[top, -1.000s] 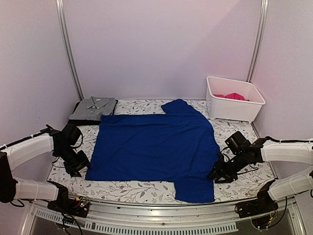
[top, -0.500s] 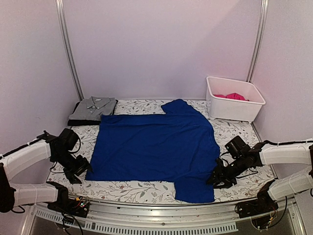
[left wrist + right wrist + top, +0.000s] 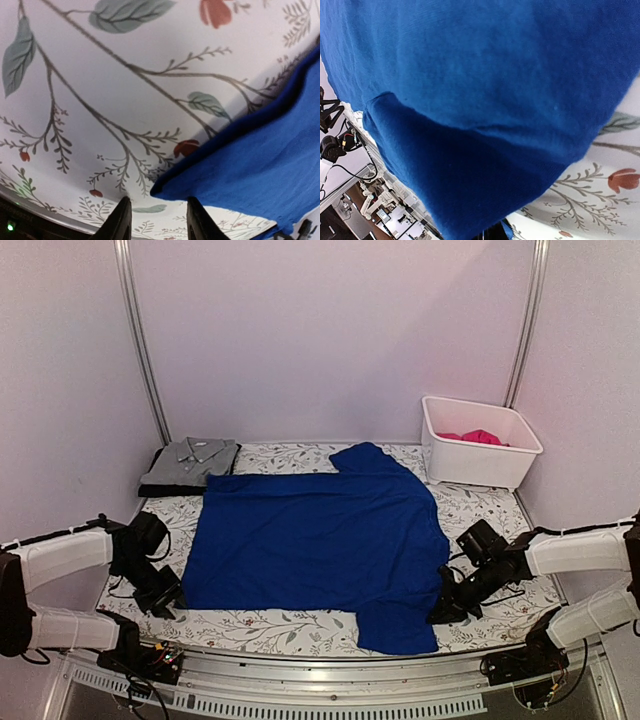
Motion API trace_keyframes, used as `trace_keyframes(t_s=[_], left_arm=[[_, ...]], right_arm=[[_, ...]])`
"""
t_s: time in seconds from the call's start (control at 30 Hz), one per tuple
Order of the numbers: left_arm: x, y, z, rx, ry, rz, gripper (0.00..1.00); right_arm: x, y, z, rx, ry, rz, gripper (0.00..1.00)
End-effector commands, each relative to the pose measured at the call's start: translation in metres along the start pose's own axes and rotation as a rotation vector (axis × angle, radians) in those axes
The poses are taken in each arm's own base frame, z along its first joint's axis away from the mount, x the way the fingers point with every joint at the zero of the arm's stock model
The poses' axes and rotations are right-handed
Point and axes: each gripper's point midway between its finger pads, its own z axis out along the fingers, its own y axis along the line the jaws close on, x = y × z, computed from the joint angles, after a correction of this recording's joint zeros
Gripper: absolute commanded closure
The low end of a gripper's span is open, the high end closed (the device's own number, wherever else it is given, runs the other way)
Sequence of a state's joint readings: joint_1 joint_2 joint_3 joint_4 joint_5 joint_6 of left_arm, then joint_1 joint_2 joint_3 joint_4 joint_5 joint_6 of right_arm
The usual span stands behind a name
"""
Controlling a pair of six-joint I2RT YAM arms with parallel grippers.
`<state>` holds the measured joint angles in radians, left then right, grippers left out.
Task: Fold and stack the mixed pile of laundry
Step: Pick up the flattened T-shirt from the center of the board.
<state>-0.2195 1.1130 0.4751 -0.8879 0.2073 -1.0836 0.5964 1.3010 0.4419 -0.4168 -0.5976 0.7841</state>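
The royal-blue garment (image 3: 320,535) lies spread flat in the middle of the table. My left gripper (image 3: 168,592) is low at its near-left corner. In the left wrist view the left gripper (image 3: 157,222) is open, and the blue corner (image 3: 165,187) lies just ahead of the tips. My right gripper (image 3: 442,608) is at the garment's right edge by the near sleeve. There the blue cloth (image 3: 470,100) fills the view and runs down into the barely visible right gripper (image 3: 492,235), which is shut on it. A folded grey collared shirt (image 3: 190,460) sits at the back left. A magenta-pink garment (image 3: 475,437) lies in the bin.
The white plastic bin (image 3: 480,468) stands at the back right corner. The floral table covering (image 3: 490,510) shows around the blue garment. A metal rail (image 3: 320,680) runs along the near edge between the arm bases.
The right gripper slid in against the blue garment's right edge and shut. The left gripper came closer to the near-left corner, and its jaws narrowed.
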Motion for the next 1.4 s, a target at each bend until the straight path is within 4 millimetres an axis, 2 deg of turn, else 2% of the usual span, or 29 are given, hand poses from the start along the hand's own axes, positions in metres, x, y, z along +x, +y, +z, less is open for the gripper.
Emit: trace_keyframes(t_s=[0.0, 0.17, 0.33, 0.37, 0.43, 0.47, 0.57, 0.77, 0.93, 1.17, 1.37], left_arm=[[-0.004, -0.003, 0.004, 0.021, -0.012, -0.007, 0.72], [-0.008, -0.007, -0.004, 0.033, -0.044, -0.004, 0.89], [-0.011, -0.009, -0.008, 0.032, -0.058, -0.003, 0.96], [-0.012, -0.009, -0.01, 0.028, -0.062, -0.001, 0.89], [-0.014, -0.007, -0.015, 0.01, -0.075, -0.002, 0.69], [-0.015, -0.007, -0.018, 0.007, -0.085, 0.0, 0.65], [-0.02, -0.008, -0.021, 0.003, -0.109, -0.007, 0.59], [-0.024, -0.01, -0.006, -0.015, -0.092, 0.012, 0.6], [-0.022, -0.007, 0.005, -0.034, -0.06, 0.019, 0.68], [-0.02, -0.01, -0.004, -0.016, -0.066, 0.016, 1.0], [-0.02, -0.022, -0.021, 0.019, -0.069, 0.04, 1.0]], right_arm=[[-0.005, 0.013, -0.011, -0.017, -0.046, -0.054, 1.0], [-0.006, 0.023, -0.019, -0.048, -0.067, -0.098, 1.0], [-0.008, 0.031, -0.023, -0.065, -0.076, -0.123, 1.0], [-0.008, 0.032, -0.024, -0.067, -0.078, -0.126, 1.0], [-0.008, 0.033, -0.023, -0.068, -0.073, -0.13, 1.0], [-0.009, 0.032, -0.022, -0.066, -0.069, -0.131, 1.0], [-0.01, 0.032, -0.021, -0.062, -0.067, -0.135, 1.0], [-0.013, 0.033, -0.019, -0.061, -0.062, -0.142, 1.0], [-0.012, 0.033, -0.02, -0.06, -0.061, -0.139, 1.0], [-0.012, 0.039, -0.026, -0.083, -0.078, -0.156, 1.0], [-0.014, 0.054, -0.036, -0.114, -0.1, -0.201, 1.0]])
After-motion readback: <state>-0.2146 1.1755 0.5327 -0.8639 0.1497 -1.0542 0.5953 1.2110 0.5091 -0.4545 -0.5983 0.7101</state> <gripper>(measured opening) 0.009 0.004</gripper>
